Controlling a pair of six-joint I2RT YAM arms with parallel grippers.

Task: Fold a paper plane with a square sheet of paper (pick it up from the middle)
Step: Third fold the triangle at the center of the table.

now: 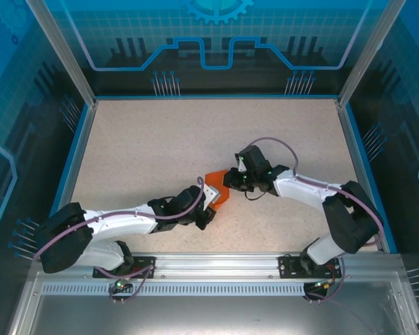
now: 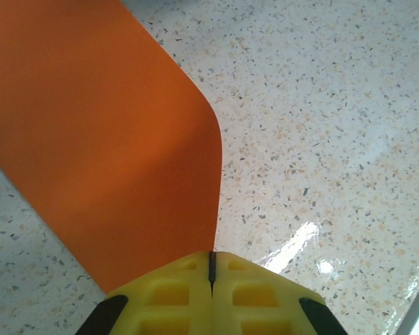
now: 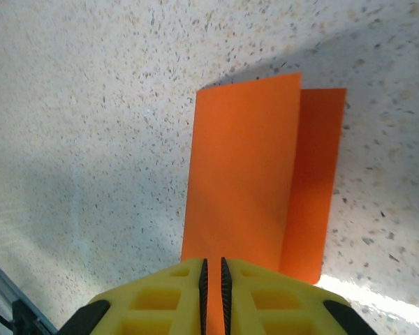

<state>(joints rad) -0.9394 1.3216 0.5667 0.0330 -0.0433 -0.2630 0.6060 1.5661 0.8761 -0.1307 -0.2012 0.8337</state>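
Note:
The square sheet of paper (image 1: pixel 217 188) is bright orange and folded over on itself, and it sits between the two grippers near the table's middle. My left gripper (image 1: pixel 208 204) is shut on one edge of it. In the left wrist view the paper (image 2: pixel 105 125) curves up and away from the closed seam of the left gripper (image 2: pixel 211 255). My right gripper (image 1: pixel 232 181) meets the sheet from the right. In the right wrist view the right gripper (image 3: pixel 212 264) has its jaws a narrow slit apart over the doubled paper (image 3: pixel 244 174), and orange shows through the slit.
The speckled tabletop (image 1: pixel 146 153) is bounded by a blue rim (image 1: pixel 216 97) at the back and sides. A metal rail (image 1: pixel 216 264) carrying both arm bases runs along the near edge. Dark and blue enclosure walls stand around the table.

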